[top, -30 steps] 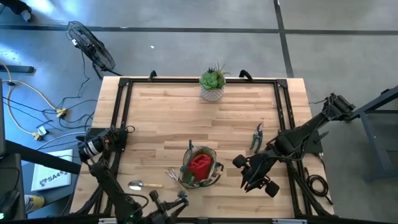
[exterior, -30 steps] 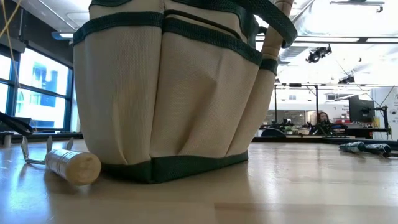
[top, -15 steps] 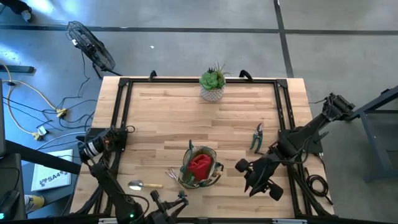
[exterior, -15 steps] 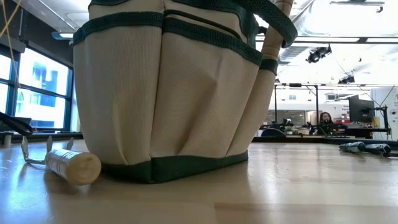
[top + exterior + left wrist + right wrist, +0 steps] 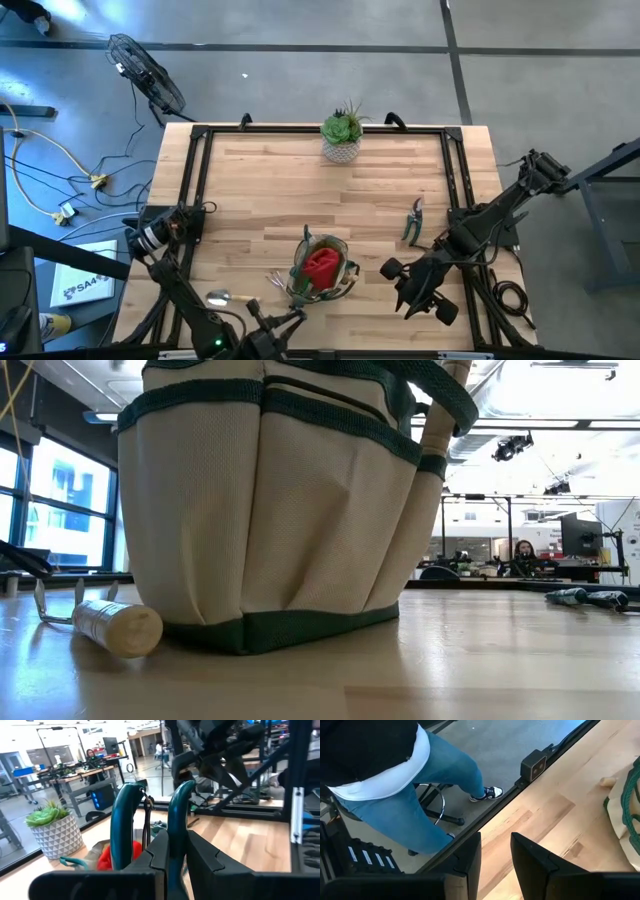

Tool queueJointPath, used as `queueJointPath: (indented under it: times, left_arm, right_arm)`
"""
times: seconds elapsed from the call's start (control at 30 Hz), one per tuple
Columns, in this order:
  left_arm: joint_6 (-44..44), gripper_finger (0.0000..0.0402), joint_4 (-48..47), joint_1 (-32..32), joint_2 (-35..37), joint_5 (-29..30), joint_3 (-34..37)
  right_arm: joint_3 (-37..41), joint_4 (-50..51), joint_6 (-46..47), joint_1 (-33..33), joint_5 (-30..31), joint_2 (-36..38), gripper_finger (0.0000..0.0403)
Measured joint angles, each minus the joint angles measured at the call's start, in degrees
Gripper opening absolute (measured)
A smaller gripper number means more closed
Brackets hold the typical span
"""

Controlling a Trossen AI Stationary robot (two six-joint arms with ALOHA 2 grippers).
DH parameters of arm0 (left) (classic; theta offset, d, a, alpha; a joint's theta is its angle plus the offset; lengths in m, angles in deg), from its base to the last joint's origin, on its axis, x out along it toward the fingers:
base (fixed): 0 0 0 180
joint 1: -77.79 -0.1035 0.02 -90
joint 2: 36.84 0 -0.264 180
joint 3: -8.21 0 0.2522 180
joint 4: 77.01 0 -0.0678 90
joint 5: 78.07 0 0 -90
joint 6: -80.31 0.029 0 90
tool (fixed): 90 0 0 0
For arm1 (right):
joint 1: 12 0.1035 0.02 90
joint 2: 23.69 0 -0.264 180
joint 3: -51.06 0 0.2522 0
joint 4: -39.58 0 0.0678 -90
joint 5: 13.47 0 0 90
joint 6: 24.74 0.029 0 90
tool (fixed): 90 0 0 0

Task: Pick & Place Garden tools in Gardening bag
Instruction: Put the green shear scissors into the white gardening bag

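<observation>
Left gripper [image 5: 175, 865] clamped on green-handled pruner [image 5: 150, 820], gardening bag [image 5: 322, 268] just ahead; carry over, drop in. Right gripper [image 5: 495, 860] apart, empty.

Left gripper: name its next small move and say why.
Probably carry the green-handled pruner across until it hangs over the gardening bag. The left gripper is shut on the pruner's handles, near the table's front edge beside the bag, not yet above its opening.
</observation>
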Motion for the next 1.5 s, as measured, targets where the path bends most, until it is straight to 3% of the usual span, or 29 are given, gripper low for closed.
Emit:
queueJointPath:
  times: [0.43, 1.5]
  left_arm:
    - [-3.47, 0.0033, -2.62, -0.11, -0.03, 0.03, 2.35]
    - [-0.22, 0.0033, -3.94, -3.52, 1.64, 0.02, 2.34]
  right_arm:
    - [0.00, -0.06, 0.22, 0.00, 0.72, 0.00, 0.0097]
    - [0.00, -0.51, 0.20, 0.00, 0.87, 0.00, 0.0097]
